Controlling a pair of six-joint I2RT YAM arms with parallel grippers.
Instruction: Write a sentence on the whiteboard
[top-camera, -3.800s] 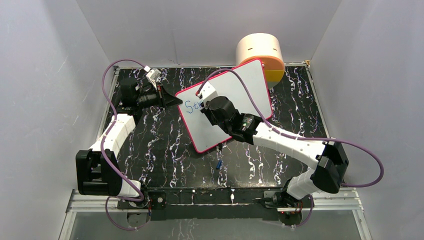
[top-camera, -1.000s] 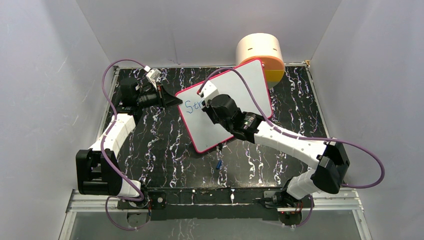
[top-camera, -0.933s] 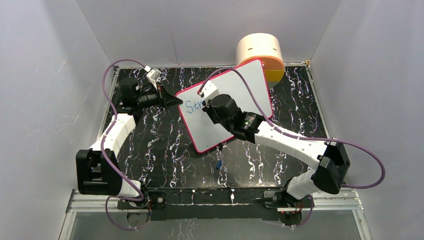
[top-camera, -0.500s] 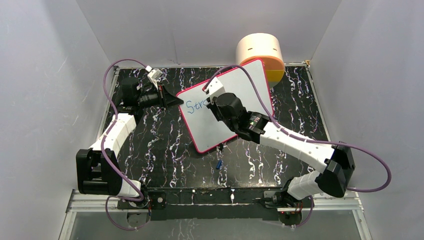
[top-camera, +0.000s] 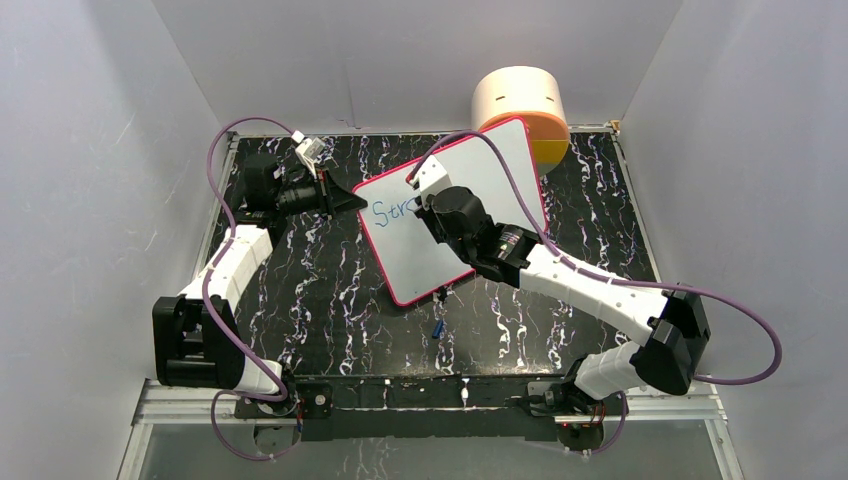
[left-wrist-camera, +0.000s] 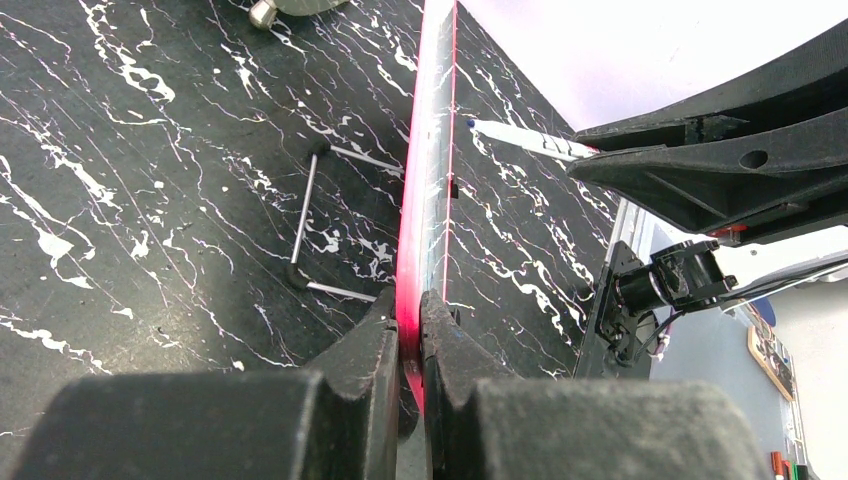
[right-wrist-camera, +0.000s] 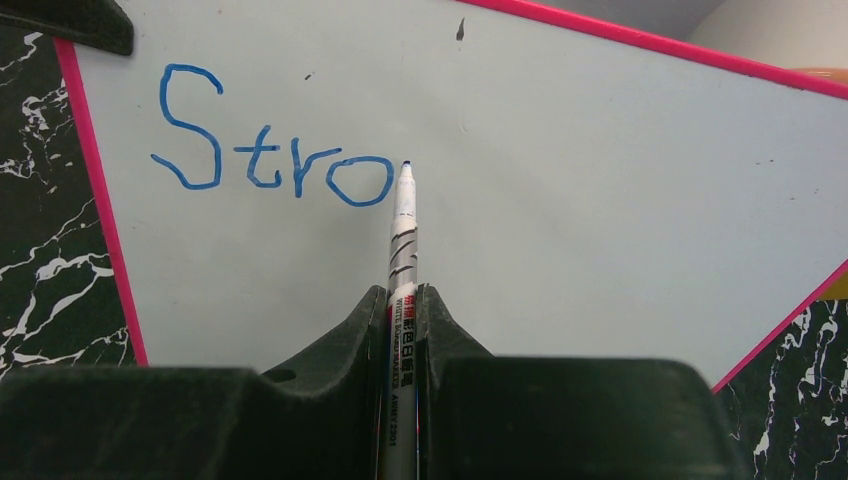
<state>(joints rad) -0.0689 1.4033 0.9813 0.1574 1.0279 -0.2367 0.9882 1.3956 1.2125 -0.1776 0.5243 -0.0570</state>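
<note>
Board: The whiteboard (top-camera: 505, 165) stands tilted up on the black surface (top-camera: 320, 290), in the middle and toward the back. A thin wire stand (left-wrist-camera: 305, 220) props it from behind.
Words so far: The sentence (right-wrist-camera: 270, 160) says only "Stro" in blue, near the board's top left corner. Most of it is not written yet.
Left hand: The left hand (left-wrist-camera: 410, 322) is pinched tight on the pink edge of the board.
Right hand: The right hand (right-wrist-camera: 402, 298) is squeezed on the marker (right-wrist-camera: 402, 235), which sticks straight out in front.
Pen tip: It sits just after the "o". I can't tell if it touches the board.
Worry one: If the pen pushes too hard, I think the board could rock back or slide. It only leans on the stand, and just one hand holds a thin edge.
Worry two: The marker could slip or twist, because only two fingers hold it, far back from the tip. Then the next letter would come out wobbly or faint.
Worry three: If the tip lifts too far off, no ink will show.
Left arm: It runs up the left side, then turns right, so the hand points sideways at the board's left edge.
Right arm: It starts at the near right corner and stretches long, up and left, over the board. Its wrist tips down so the pen faces the white part.
</note>
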